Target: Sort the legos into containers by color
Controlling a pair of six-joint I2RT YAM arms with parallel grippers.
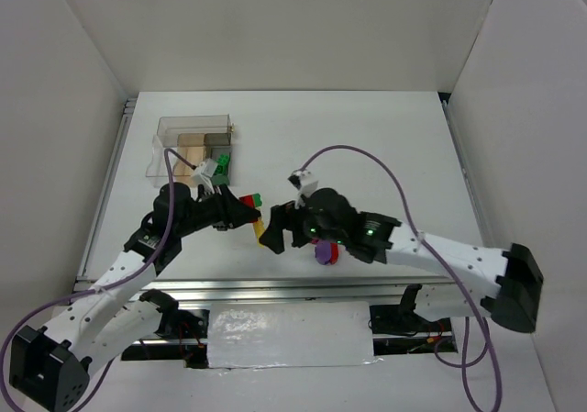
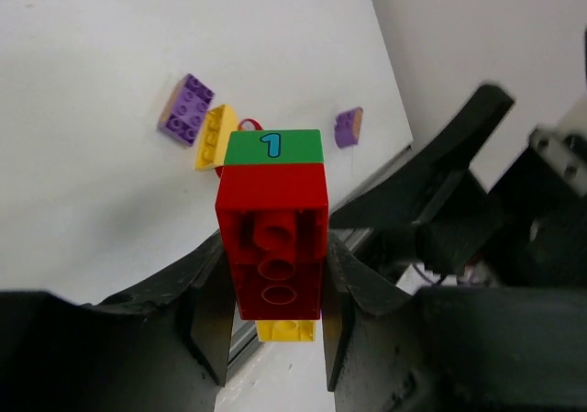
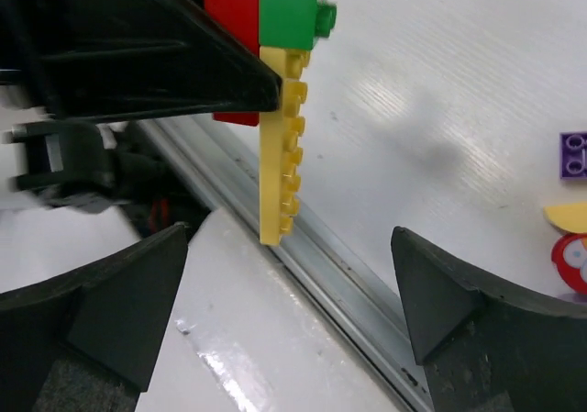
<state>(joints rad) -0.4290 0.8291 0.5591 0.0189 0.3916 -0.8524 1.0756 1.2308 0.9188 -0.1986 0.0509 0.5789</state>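
Note:
My left gripper (image 2: 272,325) is shut on a red brick (image 2: 272,247), its jaws pressed against the brick's two sides. A green brick (image 2: 275,146) marked with a 1 and a long yellow bar (image 2: 286,329) are stuck to it. This stack (image 1: 254,212) hangs above the table's near middle. My right gripper (image 3: 289,311) stands open just off the yellow bar (image 3: 280,146), holding nothing. The clear box of containers (image 1: 193,146) stands at the back left, with green legos (image 1: 220,166) in one compartment.
Loose legos lie on the table: a purple brick (image 2: 186,108), a yellow piece (image 2: 215,137) and a small purple piece (image 2: 348,127). A red disc (image 3: 573,261) lies near them. The table's metal front rail (image 3: 339,274) runs under the right gripper. White walls enclose the table.

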